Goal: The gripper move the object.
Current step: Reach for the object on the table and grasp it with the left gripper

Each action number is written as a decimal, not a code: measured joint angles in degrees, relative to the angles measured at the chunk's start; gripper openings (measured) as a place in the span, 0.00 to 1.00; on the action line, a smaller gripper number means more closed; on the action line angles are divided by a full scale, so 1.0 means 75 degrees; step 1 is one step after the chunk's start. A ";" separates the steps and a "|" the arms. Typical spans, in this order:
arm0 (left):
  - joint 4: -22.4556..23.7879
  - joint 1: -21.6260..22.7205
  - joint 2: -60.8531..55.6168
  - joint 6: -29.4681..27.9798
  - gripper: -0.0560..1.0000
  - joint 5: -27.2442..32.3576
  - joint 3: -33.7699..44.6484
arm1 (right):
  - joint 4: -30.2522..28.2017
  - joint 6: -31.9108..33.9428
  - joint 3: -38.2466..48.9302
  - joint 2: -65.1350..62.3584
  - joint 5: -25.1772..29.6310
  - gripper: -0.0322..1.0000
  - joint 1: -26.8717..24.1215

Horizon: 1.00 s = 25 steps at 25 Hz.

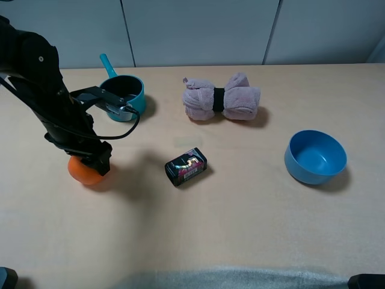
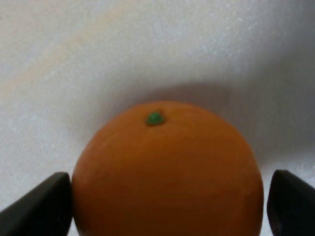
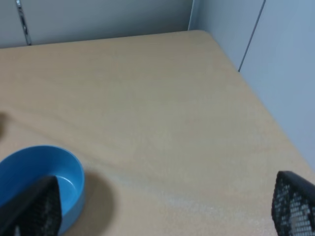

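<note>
The orange ball [image 1: 81, 171] rests on the table at the left, partly covered by my left gripper [image 1: 95, 161], which reaches down over it. In the left wrist view the orange [image 2: 167, 172], with its green stem dot, fills the gap between the two black fingers [image 2: 42, 206]. One finger touches its side and the other stands a sliver off, so the left gripper [image 2: 170, 201] is open around it. My right gripper [image 3: 167, 201] is open and empty, its mesh fingers [image 3: 34, 209] wide apart above the table near the blue bowl.
A teal pot [image 1: 125, 95] stands behind the left arm. A small black printed box [image 1: 186, 167] lies mid-table, and a rolled pink towel [image 1: 222, 99] lies behind it. A blue bowl [image 1: 315, 156] sits at the right and also shows in the right wrist view [image 3: 39, 172].
</note>
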 joint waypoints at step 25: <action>-0.0010 0.0000 0.0141 0.0021 0.87 -0.0170 0.0000 | 0.0000 -0.0002 0.0000 0.0000 0.0000 0.66 0.0000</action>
